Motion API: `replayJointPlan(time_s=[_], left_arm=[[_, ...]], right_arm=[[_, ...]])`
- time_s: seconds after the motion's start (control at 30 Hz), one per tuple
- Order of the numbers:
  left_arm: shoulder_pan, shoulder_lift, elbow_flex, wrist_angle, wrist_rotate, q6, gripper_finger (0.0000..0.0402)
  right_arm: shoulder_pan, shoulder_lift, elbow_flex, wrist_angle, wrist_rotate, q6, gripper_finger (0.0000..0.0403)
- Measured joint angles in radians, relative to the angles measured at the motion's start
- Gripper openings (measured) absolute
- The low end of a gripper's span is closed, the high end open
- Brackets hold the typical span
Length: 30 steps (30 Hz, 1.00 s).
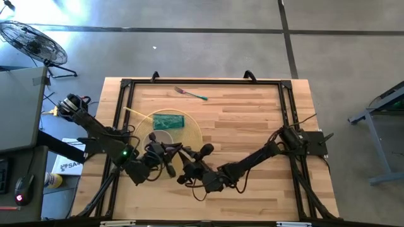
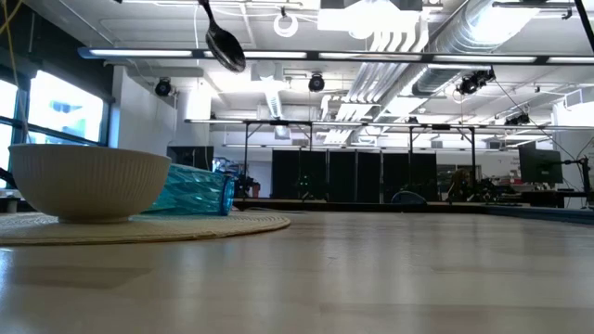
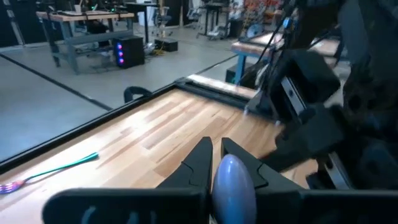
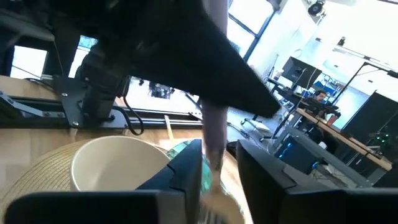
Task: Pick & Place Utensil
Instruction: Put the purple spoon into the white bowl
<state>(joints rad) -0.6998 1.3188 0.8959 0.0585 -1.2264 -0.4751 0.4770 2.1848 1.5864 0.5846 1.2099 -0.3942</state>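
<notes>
From above, both arms meet over the near middle of the table (image 1: 252, 126), above the round mat (image 1: 196, 129). The left gripper (image 1: 172, 157) and right gripper (image 1: 189, 169) are close together there, with the dark spoon (image 1: 201, 151) between them. That view is too crowded to show who grips what.

The left wrist view settles part of it: the left fingers (image 3: 198, 163) are closed on the rounded end of the spoon's (image 3: 233, 180) purple handle. It also shows the right arm close ahead, and far across the table a green-handled utensil (image 3: 56, 167), which the high view places near the far edge (image 1: 191, 94).

The right wrist view shows the spoon's handle (image 4: 214, 134) standing between the right fingers (image 4: 186, 165), which are slightly apart; whether they press it I cannot tell. Below them are the white bowl (image 4: 118, 165) and the mat (image 4: 37, 171).

The low view shows no gripper, only the spoon's bowl (image 2: 225, 48) hanging high above the table, with the white bowl (image 2: 88, 181) on the mat (image 2: 186, 225) and a teal cup (image 2: 195, 192) behind it. The high view puts the cup (image 1: 168, 120) on the mat's far side.
</notes>
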Motion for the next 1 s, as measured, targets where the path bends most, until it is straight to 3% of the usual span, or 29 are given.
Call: replayJointPlan(time_s=[0.23, 0.4, 0.53, 0.77, 1.0], left_arm=[[0.000, -0.073, 0.000, -0.025, 0.021, 0.020, 0.0015], [0.000, -0.170, 0.000, -0.195, 0.040, -0.060, 0.0015], [0.000, -0.274, 0.000, -0.450, 0.067, -0.267, 0.0015], [0.055, -0.361, -0.021, -0.970, 0.153, -0.849, 0.0015], [0.124, -0.359, -0.155, -0.984, 0.328, -1.036, 0.0023]], right_arm=[[0.026, -0.009, 0.000, 0.006, 0.019, -0.032, 0.0158], [0.028, -0.012, 0.000, 0.000, 0.012, -0.027, 0.0190], [0.034, -0.012, 0.000, -0.036, -0.025, 0.041, 0.0196], [0.056, -0.012, 0.000, -0.301, -0.175, 0.312, 0.0197], [0.053, -0.012, 0.000, -0.425, -0.198, 0.395, 0.0197]])
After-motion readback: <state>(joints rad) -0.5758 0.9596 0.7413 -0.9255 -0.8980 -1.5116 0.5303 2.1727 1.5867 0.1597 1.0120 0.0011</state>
